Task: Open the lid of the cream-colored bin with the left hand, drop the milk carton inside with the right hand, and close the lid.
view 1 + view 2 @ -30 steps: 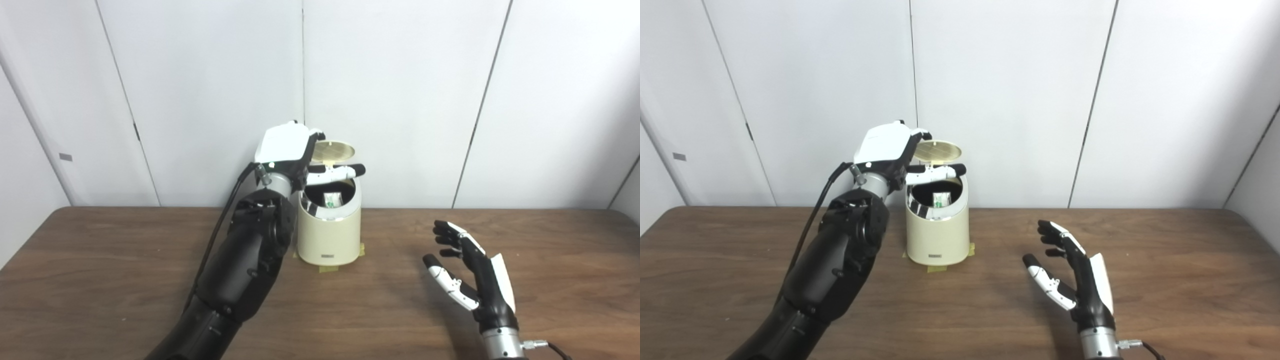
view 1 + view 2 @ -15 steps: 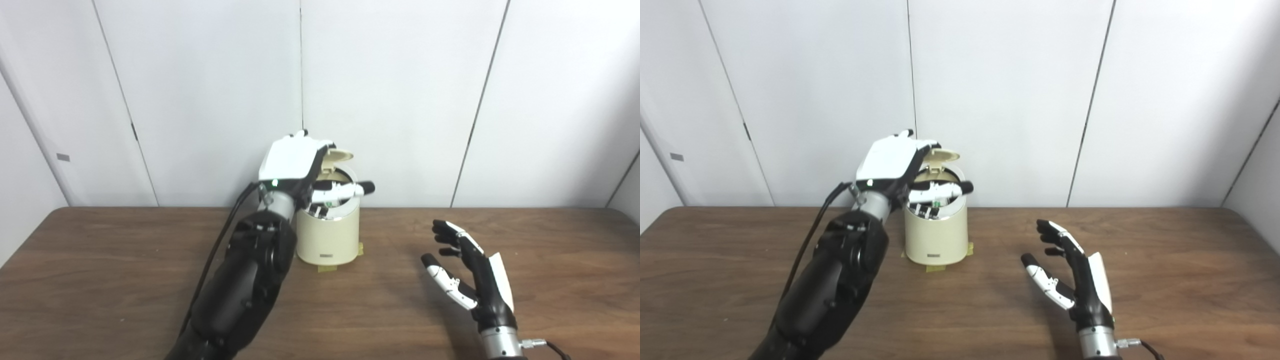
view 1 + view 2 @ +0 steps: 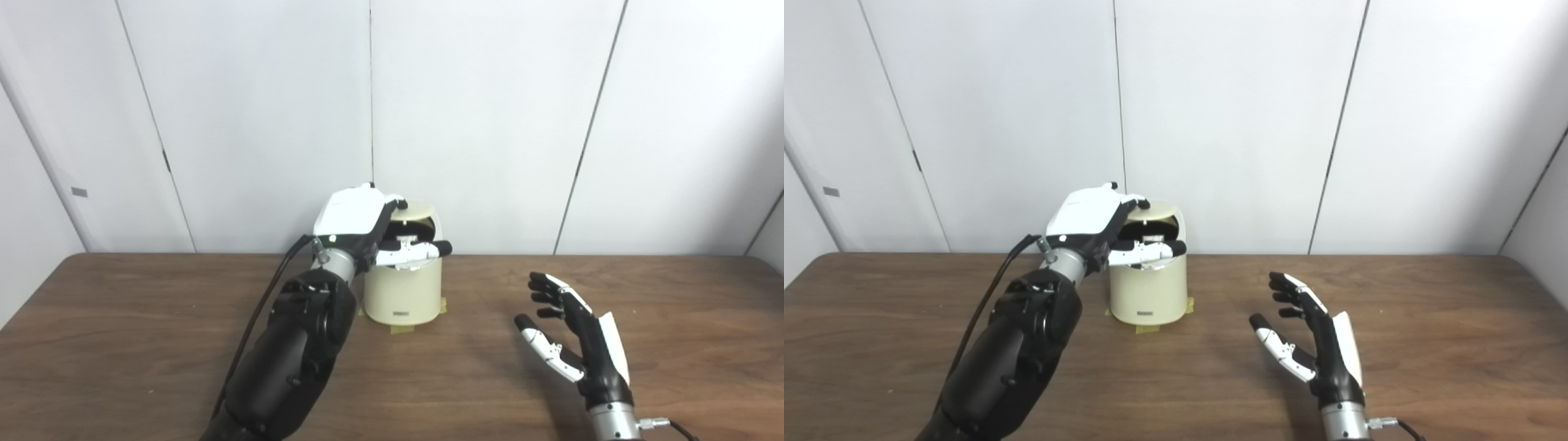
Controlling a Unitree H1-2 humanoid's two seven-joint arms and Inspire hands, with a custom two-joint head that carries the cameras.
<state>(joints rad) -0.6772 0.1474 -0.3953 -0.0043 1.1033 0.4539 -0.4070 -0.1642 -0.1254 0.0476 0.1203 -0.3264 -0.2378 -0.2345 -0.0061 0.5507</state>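
The cream-colored bin (image 3: 402,295) stands at the table's back, near the wall. Its lid (image 3: 418,212) is tilted low over the opening, with a dark gap left at the front. My left hand (image 3: 356,215) is on the lid, fingers over its top and thumb stretched across the front of the opening, so the lid lies between them. My right hand (image 3: 579,349) is open and empty, palm turned left, just above the table to the right of the bin. The top of the milk carton just shows above my left thumb; the opening is dark and partly covered.
Yellow tape pieces (image 3: 401,329) stick out at the bin's foot. The brown wooden table (image 3: 122,343) runs wide to both sides. White wall panels (image 3: 490,122) stand right behind the bin.
My left hand has come down with the lid, from upright to nearly shut. The carton seen inside the bin earlier is now mostly hidden. My right hand has barely moved.
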